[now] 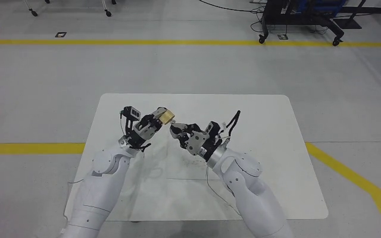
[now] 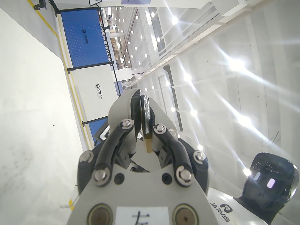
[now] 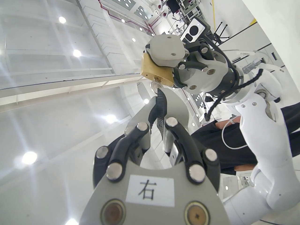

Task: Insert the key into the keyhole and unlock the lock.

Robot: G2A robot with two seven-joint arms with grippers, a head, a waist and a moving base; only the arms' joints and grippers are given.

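A white bench (image 1: 268,178) with rounded corners is seen on a grey floor (image 1: 178,65) marked with yellow lines (image 1: 178,42). A dark wheeled frame (image 1: 303,21) stands at the far edge of the floor. From the left wrist, a blue panel (image 2: 82,40) is seen beyond the bench edge, and a high white ceiling with many lamps is seen from both wrists.

Both arms are raised above the middle of the bench, their tips turned toward each other. The brass lock (image 3: 155,71) is grasped in the clenched jaws of the left gripper (image 2: 141,108) and held clear of the bench, with its keyhole (image 3: 159,79) turned toward the other arm. The jaws of the right gripper (image 3: 160,99) are pressed together, and a small silvery piece, taken to be the key (image 3: 153,85), juts from their tips. It is held just beside the keyhole. Whether it has entered the keyhole cannot be told.
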